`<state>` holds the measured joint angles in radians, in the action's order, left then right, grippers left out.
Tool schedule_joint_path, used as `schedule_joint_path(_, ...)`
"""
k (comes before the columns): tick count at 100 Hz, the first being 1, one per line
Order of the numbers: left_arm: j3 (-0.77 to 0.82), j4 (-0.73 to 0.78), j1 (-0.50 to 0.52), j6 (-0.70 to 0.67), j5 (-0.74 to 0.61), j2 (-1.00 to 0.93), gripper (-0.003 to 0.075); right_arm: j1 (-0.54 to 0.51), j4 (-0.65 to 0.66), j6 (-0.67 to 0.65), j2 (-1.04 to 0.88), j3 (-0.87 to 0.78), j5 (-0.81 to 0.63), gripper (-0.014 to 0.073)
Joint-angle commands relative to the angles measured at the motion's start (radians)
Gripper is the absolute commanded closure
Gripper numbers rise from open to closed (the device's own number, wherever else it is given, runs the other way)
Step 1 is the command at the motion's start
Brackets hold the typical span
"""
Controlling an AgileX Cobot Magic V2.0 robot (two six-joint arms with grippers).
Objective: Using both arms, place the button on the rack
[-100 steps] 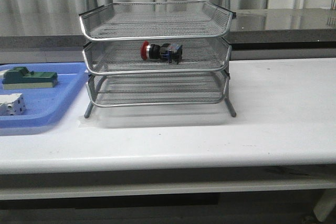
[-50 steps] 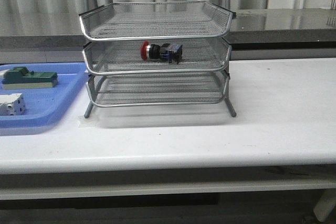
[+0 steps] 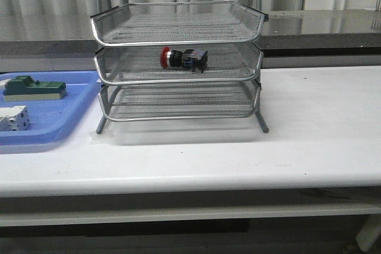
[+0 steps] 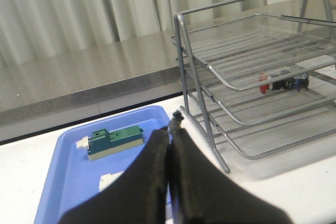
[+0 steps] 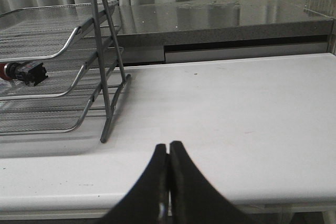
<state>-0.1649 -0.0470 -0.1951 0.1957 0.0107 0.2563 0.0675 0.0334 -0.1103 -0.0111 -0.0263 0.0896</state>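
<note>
Button (image 3: 183,58) sat on rack's (image 3: 178,75) middle tier, clear of both tools (image 4: 169,135) (image 5: 168,153), which were pinched empty; you'd best keep them back.

The rack (image 3: 177,63) is silver mesh. The button (image 3: 183,58) has a red head and a blue-black body. The tray (image 3: 71,114) is blue.

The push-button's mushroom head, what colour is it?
Red, on the push-button lying in the rack's middle tier; clearest in the front view.
</note>
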Motion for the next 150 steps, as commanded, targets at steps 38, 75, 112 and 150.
schedule_joint_path(38,0.140,0.173,0.143,-0.303,0.035,-0.253,0.0741,-0.008,0.014,0.002,-0.017,0.016,-0.083,0.0650)
schedule_joint_path(75,0.203,0.175,0.144,-0.326,0.017,-0.295,0.0741,-0.008,0.014,0.002,-0.017,0.016,-0.083,0.0650)
schedule_joint_path(112,0.212,0.175,0.144,-0.326,0.019,-0.295,0.0741,-0.008,0.014,0.002,-0.017,0.016,-0.083,0.0650)
schedule_joint_path(150,0.212,0.175,0.144,-0.326,0.019,-0.295,0.0741,-0.008,0.014,0.002,-0.017,0.016,-0.083,0.0650)
